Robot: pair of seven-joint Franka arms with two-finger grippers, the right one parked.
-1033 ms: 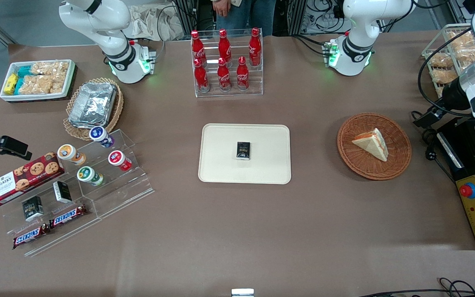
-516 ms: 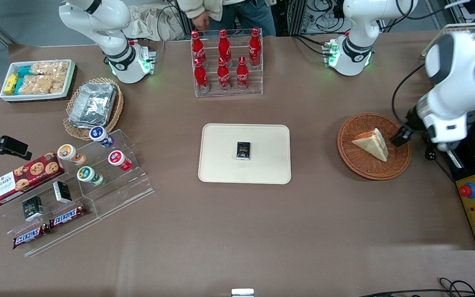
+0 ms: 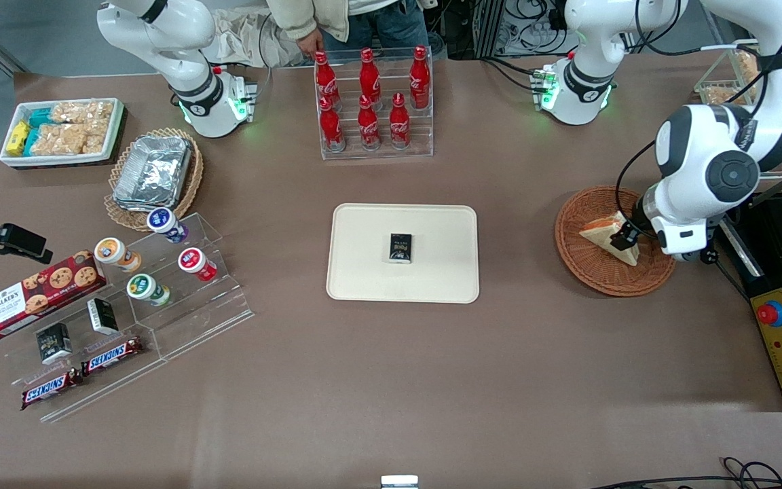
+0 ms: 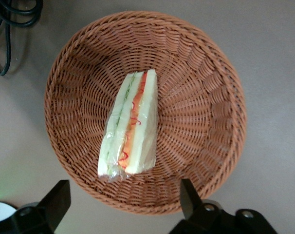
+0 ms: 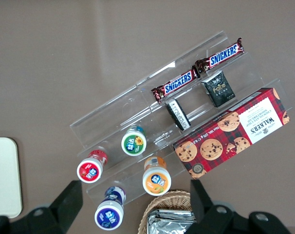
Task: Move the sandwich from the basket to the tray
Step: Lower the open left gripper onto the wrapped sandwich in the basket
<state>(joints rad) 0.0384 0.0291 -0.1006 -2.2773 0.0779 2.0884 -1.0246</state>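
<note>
Toward the working arm's end of the table, in the front view, the gripper (image 3: 625, 236) is hanging over the basket (image 3: 594, 272), directly above the sandwich (image 3: 600, 235) and covering part of it; half a second ago it was sitting at the basket's rim, beside the sandwich, and a second ago it was well clear of the basket altogether. The sandwich is lying in the basket exactly where it was lying before, untouched. Near the middle of the table the tray (image 3: 364, 272) is resting in the same spot, carrying only a small dark box (image 3: 400, 247), well apart from the basket. A rack of red bottles (image 3: 372, 102) is standing farther from the front camera than the tray, and a person is standing behind it. From the left wrist view, the gripper (image 4: 123, 207) is looking straight down into the basket (image 4: 206, 102), its two fingers (image 4: 57, 200) spread wide and holding nothing, with the sandwich (image 4: 130, 126) lying on its side between their lines, filling layers showing. From the right wrist view, snack bars (image 5: 198, 73) and a biscuit box (image 5: 232, 131) are sitting on a clear stand, unchanged.
</note>
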